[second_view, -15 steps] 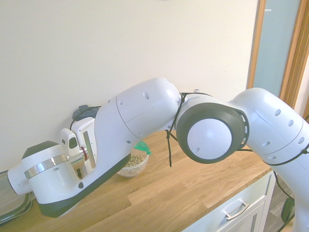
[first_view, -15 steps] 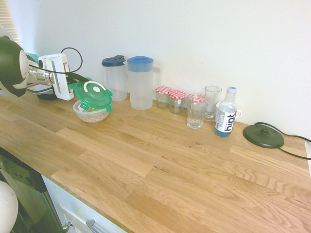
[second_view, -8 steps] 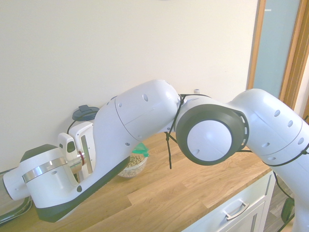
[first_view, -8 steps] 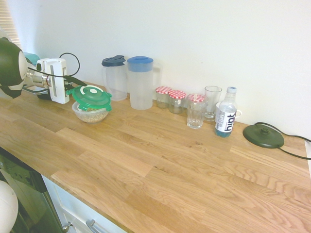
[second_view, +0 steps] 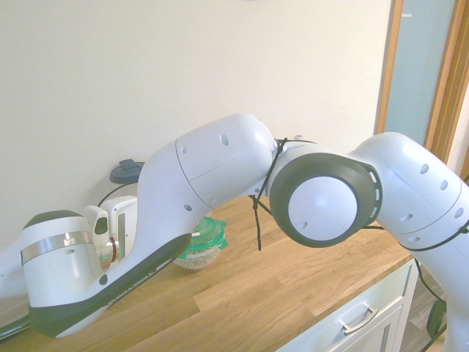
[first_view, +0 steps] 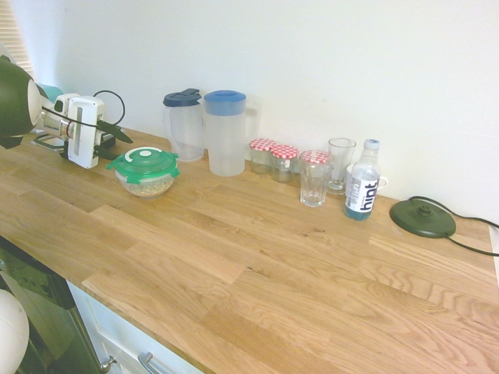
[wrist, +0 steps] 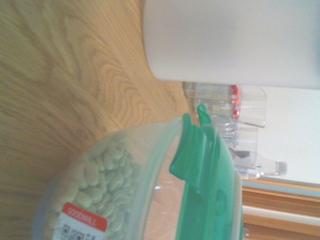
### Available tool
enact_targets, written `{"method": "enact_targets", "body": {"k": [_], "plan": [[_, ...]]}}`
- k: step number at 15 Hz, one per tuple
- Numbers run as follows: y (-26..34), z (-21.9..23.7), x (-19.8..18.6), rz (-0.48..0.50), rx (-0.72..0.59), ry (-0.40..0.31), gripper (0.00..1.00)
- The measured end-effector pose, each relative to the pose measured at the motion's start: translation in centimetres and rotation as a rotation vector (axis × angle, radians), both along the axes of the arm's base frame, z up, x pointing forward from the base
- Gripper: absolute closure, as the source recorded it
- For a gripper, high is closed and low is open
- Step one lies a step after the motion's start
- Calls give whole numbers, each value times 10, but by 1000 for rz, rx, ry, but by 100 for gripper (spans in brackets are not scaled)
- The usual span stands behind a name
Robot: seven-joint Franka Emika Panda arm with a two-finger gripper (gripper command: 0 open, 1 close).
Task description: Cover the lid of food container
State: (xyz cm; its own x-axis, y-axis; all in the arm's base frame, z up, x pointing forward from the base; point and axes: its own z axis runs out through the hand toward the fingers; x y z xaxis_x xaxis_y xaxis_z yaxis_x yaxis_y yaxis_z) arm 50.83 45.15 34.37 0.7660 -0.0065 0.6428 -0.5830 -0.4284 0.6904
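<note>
Wooden worktop [first_view: 257,257] is filling the near ground, bare planks running toward the white wall. Lid [first_view: 144,162] is sitting flat on the food container [first_view: 145,183], which is holding pale beans and resting on the worktop. Claw [first_view: 117,133] is hovering just beside the lid, on its window side, apart from it and gripping nothing; dark fingers are poking toward the lid, but how wide they are standing I cannot tell. Behind the container, two tall jugs [first_view: 207,131] are standing against the wall.
</note>
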Motion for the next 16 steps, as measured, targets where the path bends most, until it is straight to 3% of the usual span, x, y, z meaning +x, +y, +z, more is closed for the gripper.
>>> {"method": "enact_targets", "body": {"k": [4,10,16], "plan": [[3,24,-5,-22,152,46,0],[-6,89,-41,-45,536,214,0],[-114,101,2,10,944,333,0]]}}
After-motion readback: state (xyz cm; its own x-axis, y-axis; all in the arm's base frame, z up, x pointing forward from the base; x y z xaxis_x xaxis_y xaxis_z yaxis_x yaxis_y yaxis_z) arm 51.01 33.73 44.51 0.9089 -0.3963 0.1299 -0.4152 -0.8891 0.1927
